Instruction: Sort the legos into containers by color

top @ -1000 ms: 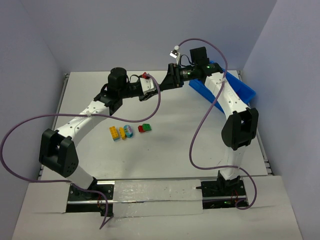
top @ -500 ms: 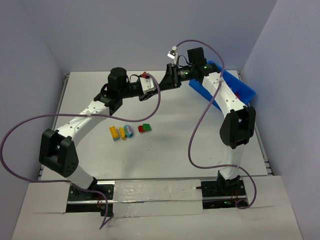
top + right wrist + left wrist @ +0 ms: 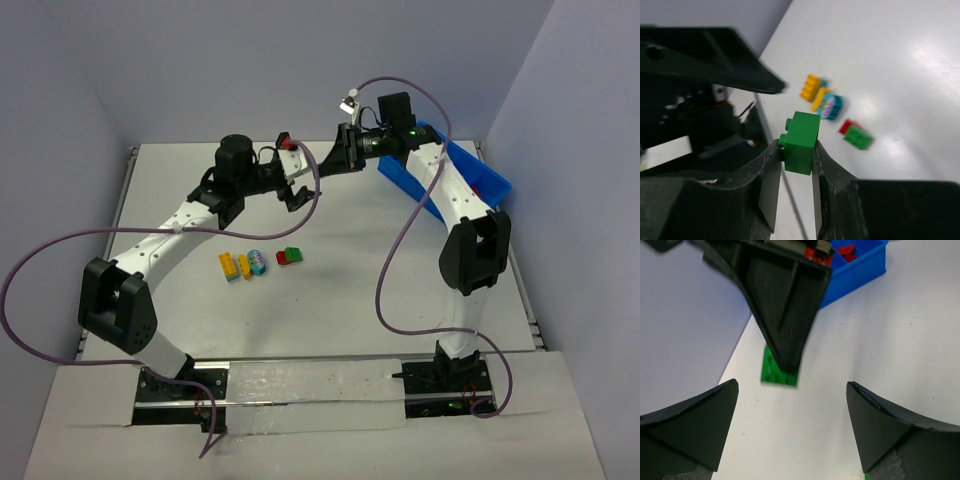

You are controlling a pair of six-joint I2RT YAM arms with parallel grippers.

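Observation:
My right gripper is shut on a green lego and holds it in the air above the table. From the left wrist the same green lego shows under the right gripper's dark fingers. My left gripper is open just short of that brick and has nothing between its fingers. In the top view both grippers meet at the back middle, left and right. The blue bin of containers stands at the back right, with red legos in one compartment.
Three small groups of legos lie mid-table: a yellow and orange pair, a yellow and light blue one, and a red and green pair. A small red piece shows by the left gripper's far finger. Purple cables loop over both arms.
The left gripper, shut before, has opened wide. The right gripper has closed on the green lego, which now hangs from it alone.

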